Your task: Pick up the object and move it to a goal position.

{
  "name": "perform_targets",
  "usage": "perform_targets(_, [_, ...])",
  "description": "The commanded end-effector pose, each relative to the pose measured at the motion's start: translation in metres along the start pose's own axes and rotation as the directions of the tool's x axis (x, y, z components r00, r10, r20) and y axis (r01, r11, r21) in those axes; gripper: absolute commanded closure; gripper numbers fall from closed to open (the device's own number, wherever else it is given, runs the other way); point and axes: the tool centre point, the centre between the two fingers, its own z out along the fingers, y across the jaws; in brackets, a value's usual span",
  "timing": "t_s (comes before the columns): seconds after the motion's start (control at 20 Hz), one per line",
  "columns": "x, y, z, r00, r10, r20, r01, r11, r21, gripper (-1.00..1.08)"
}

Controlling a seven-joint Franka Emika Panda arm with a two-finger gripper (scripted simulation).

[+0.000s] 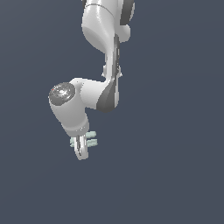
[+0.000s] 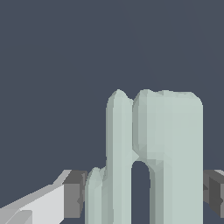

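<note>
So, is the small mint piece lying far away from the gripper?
No, the mint piece sits right between the gripper pads.

Pale object [image 1: 90,141] between the pincer [image 1: 81,153] fingers

1. My arm [image 1: 94,94] is white and round, like fat tubes joined together.
2. Some joints have dark grey bands.
3. One joint ends in a round grey cap [image 1: 62,93] with a little red mark.
4. My pincer [image 1: 81,151] is white.
5. My fingers [image 2: 46,203] are white with dark grey pads [image 2: 74,194].
</note>
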Motion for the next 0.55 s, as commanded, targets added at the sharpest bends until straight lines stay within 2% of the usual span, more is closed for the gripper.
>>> perform_targets(0.0, [0.017, 0.001, -0.009, 1.000, -0.003, 0.001, 0.003, 1.000, -0.001, 1.08])
perform_targets(0.25, [0.037, 0.001, -0.018, 1.000, -0.003, 0.001, 0.003, 1.000, -0.001, 1.08])
perform_targets(0.5, [0.042, 0.001, -0.021, 1.000, -0.003, 0.001, 0.003, 1.000, -0.001, 1.08])
